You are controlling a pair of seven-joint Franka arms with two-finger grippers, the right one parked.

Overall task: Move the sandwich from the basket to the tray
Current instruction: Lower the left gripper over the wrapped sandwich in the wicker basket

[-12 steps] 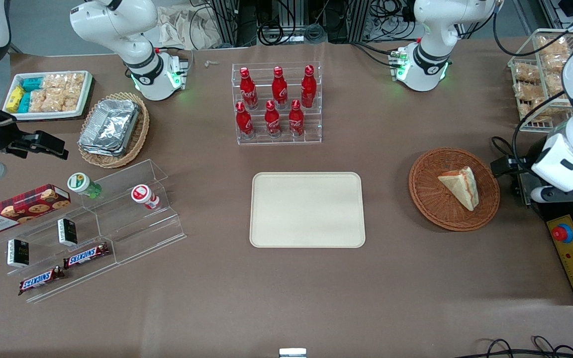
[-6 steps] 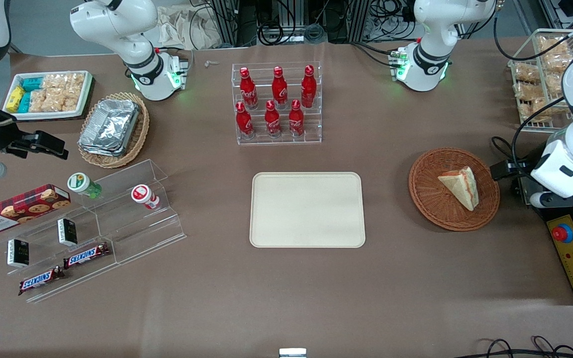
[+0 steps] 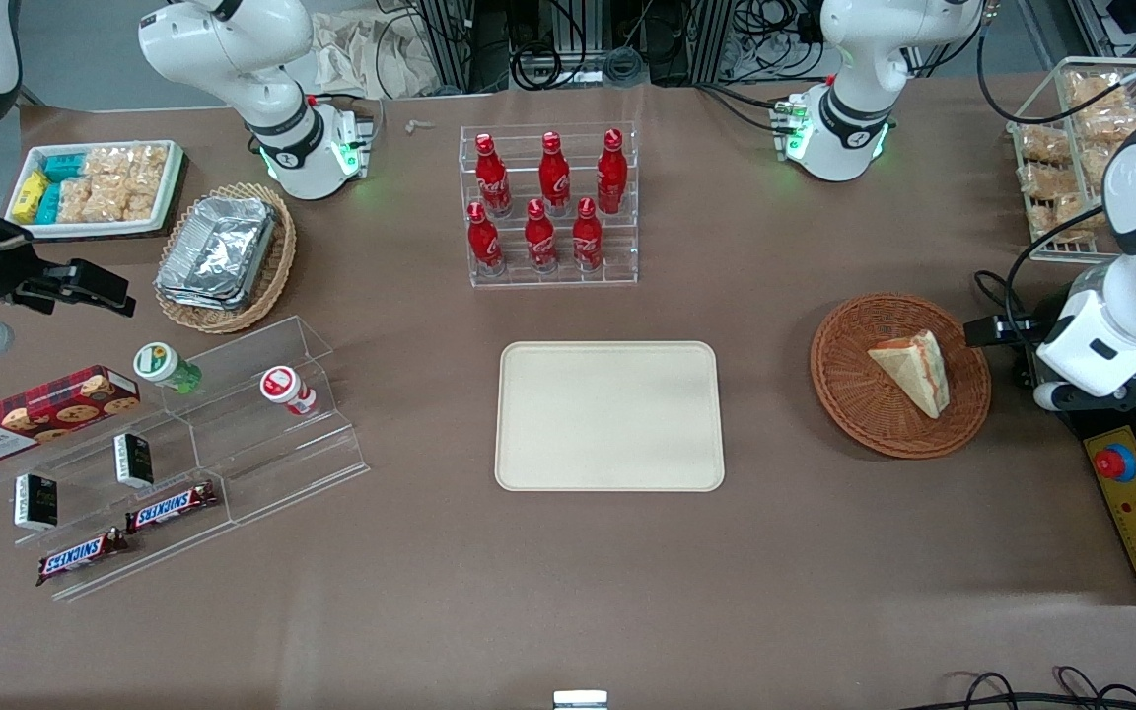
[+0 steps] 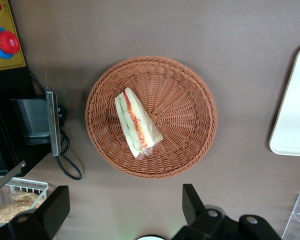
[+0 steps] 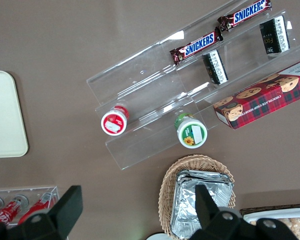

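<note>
The small triangular wedge sandwich of pale bread in clear wrap (image 3: 913,371), with red-orange and green filling showing along its edge, lies on its side in the round, shallow, reddish-brown woven wicker basket (image 3: 849,394), roughly at the basket's middle, with one long edge turned toward the rim. The basket stands on the brown table (image 3: 568,572) toward the working arm's end, well apart from the flat rectangular cream-beige tray with rounded corners (image 3: 609,415), which sits near the table's centre with nothing on it. The left arm's claw (image 4: 122,207) hangs above the table just beside the basket, higher than the sandwich and touching neither; in the wrist view its two dark fingers (image 4: 192,202) stand wide apart with open air between them, gripping nothing, and the basket with the sandwich (image 4: 136,122) shows whole past them. In the front view the claw itself is mostly hidden by the arm's white wrist. Farther from the front camera than the tray is a clear acrylic stepped rack holding red bottles (image 3: 548,202). Toward the parked arm's end lie a lighter tan wicker basket with foil trays (image 3: 223,254), a white tray of packaged snacks (image 3: 95,185), and a clear stepped display shelf (image 3: 233,449) carrying chocolate bars, small dark boxes, two capped cups and a red biscuit box.
</note>
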